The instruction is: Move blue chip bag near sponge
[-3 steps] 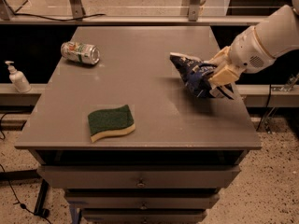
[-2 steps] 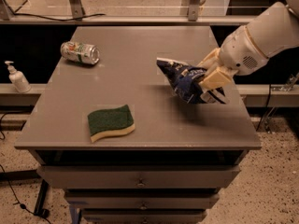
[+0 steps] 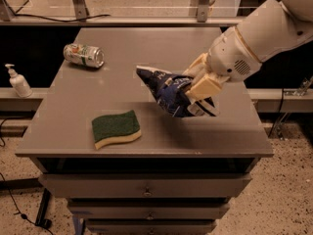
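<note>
The blue chip bag [image 3: 168, 92] is a crinkled dark-blue foil bag with white patches, held a little above the grey table [image 3: 122, 48] near its middle right. My gripper [image 3: 195, 89] comes in from the upper right on a white arm and is shut on the bag's right end. The sponge [image 3: 115, 128], dark green on top with a pale yellow layer, lies flat near the table's front edge, to the lower left of the bag and apart from it.
A silver-green drink can [image 3: 83, 55] lies on its side at the table's back left. A white pump bottle [image 3: 18, 82] stands on a ledge left of the table. Drawers [image 3: 146, 190] sit below the tabletop.
My gripper has carried the blue chip bag leftward and toward the front, closer to the sponge. The sponge and can have not moved.
</note>
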Tool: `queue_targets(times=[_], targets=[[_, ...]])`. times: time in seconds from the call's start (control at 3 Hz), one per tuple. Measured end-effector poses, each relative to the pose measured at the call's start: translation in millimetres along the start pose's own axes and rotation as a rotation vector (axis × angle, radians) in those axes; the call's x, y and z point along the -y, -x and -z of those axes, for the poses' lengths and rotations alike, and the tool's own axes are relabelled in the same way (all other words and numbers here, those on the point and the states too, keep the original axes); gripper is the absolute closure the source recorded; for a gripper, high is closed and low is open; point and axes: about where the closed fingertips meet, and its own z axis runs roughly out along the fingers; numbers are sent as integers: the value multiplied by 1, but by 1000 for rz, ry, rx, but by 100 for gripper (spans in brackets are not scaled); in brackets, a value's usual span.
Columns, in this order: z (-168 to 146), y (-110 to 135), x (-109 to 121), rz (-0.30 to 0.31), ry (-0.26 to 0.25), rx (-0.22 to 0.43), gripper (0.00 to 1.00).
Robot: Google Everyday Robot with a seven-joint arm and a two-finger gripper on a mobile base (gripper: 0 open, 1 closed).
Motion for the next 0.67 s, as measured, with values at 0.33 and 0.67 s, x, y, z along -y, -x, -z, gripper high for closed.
queue_targets(times=[0.33,0.67], targets=[[-17,14,-7,44,14,-3,100],[-36,17,-10,63,21,-9,100]])
